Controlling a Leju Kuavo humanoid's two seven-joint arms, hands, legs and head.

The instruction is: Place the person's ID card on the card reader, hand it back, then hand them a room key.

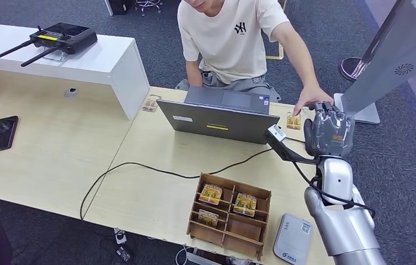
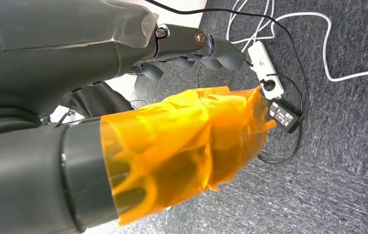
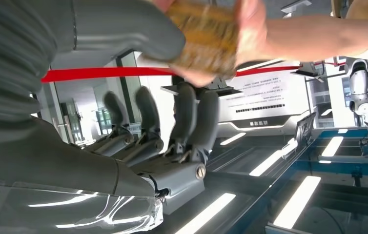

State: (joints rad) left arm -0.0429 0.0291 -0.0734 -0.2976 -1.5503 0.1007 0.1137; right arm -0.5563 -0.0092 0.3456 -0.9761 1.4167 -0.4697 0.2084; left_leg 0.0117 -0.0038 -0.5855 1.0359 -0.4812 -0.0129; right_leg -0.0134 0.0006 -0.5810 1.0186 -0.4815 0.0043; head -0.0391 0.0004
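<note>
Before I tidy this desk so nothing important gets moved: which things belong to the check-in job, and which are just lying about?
Job: card at the right hand; person's hand; card reader; wooden tray with key cards.

Lying about: laptop; phone; remote controller; black cable.

Head view high, facing down over table (image 1: pixel 156 182); wrist views close; right shares person's hand (image 1: pixel 312 99)

Right hand (image 1: pixel 328 132) raised, fingers apart
</note>
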